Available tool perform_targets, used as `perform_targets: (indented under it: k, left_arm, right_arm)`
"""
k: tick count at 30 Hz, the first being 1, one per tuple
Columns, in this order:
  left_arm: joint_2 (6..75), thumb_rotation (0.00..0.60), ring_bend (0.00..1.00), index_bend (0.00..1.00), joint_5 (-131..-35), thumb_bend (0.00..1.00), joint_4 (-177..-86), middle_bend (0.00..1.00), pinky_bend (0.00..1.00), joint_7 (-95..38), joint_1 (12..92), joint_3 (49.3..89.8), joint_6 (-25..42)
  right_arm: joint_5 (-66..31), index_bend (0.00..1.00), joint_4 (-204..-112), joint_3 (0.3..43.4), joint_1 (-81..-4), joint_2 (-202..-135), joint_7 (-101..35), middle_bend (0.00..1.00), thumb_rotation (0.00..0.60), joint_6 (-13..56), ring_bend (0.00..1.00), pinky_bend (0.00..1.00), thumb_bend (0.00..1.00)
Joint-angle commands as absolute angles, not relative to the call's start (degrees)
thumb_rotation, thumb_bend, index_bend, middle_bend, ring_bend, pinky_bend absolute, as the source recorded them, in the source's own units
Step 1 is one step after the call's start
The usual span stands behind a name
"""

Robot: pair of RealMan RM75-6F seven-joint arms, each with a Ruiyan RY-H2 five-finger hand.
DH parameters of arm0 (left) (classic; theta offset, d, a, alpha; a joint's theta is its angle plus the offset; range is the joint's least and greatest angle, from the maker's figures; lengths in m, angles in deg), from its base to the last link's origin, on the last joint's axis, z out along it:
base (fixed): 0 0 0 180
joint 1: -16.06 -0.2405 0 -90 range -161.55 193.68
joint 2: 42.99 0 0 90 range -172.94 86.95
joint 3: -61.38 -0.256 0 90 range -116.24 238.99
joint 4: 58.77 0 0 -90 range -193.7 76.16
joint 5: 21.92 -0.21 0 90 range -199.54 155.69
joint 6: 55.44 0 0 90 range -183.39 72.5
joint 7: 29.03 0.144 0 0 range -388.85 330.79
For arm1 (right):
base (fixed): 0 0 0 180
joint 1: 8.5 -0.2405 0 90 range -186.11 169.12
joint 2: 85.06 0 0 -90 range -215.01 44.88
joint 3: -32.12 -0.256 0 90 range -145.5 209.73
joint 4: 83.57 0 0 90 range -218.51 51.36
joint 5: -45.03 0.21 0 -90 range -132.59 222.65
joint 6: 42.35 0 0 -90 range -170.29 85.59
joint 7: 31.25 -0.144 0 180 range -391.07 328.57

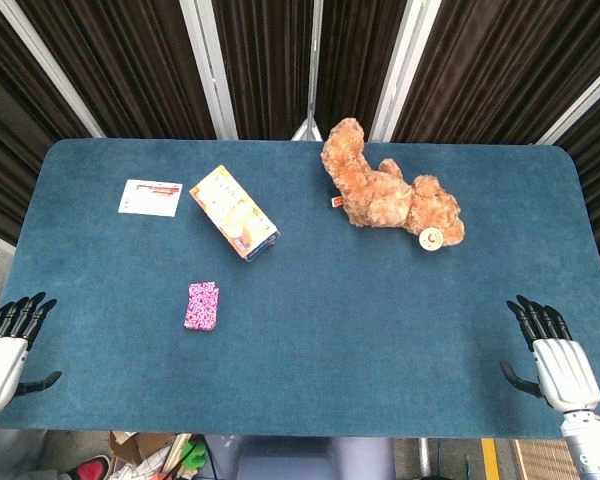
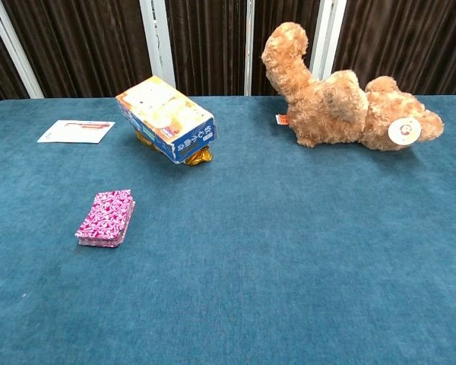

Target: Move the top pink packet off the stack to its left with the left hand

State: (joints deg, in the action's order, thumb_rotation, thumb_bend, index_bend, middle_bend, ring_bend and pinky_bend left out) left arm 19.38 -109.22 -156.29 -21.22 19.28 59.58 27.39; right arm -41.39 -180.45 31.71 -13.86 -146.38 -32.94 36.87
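A small stack of pink patterned packets (image 1: 202, 306) lies on the blue table, left of centre; the chest view shows the same stack of pink packets (image 2: 106, 218) with its layered edges facing the camera. My left hand (image 1: 8, 350) hovers over the table's near-left corner, fingers spread and holding nothing, well to the left of the stack. At the near-right corner my right hand (image 1: 550, 352) hovers the same way, open and empty. Neither hand appears in the chest view.
An orange and blue snack box (image 1: 233, 212) lies tilted behind the stack, propped on a gold item (image 2: 195, 157). A white card (image 1: 150, 197) sits at the far left. A brown plush camel (image 1: 388, 192) lies at the far right centre.
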Motion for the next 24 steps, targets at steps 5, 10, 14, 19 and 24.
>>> perform_targets:
  k: [5, 10, 14, 19, 24]
  left_arm:
    - [19.31, 0.600, 0.00, 0.00, -109.11, 0.15, -156.35, 0.00, 0.00, -21.27, 19.36, 59.55, 27.13]
    - [19.36, 0.600, 0.00, 0.00, -108.88, 0.15, -156.51, 0.00, 0.00, -21.12, 19.54, 59.50, 26.61]
    - [19.28, 0.600, 0.00, 0.00, -107.57, 0.15, -157.31, 0.00, 0.00, -20.10, 20.40, 59.62, 24.45]
    - [19.04, 0.600, 0.00, 0.00, -104.57, 0.15, -160.37, 0.00, 0.00, -14.51, 23.63, 61.15, 19.64]
    - [21.88, 0.600, 0.00, 0.00, -97.67, 0.22, -163.44, 0.00, 0.00, -6.10, 28.88, 64.75, 13.49]
  right_arm:
    - [-41.26, 0.00, -180.46, 31.67, -13.91, -146.44, -32.90, 0.00, 0.600, 36.76, 0.00, 0.05, 0.36]
    - [-41.26, 0.00, -180.60, 31.64, -13.92, -146.38, -32.92, 0.00, 0.600, 36.79, 0.00, 0.05, 0.36]
    - [-41.25, 0.00, -180.68, 31.71, -13.91, -146.43, -32.96, 0.00, 0.600, 36.70, 0.00, 0.05, 0.36]
    - [-41.19, 0.00, -180.85, 31.69, -14.06, -146.30, -33.39, 0.00, 0.600, 36.38, 0.00, 0.05, 0.36]
    - [-41.13, 0.00, -180.74, 31.70, -14.10, -146.18, -34.11, 0.00, 0.600, 36.22, 0.00, 0.05, 0.36]
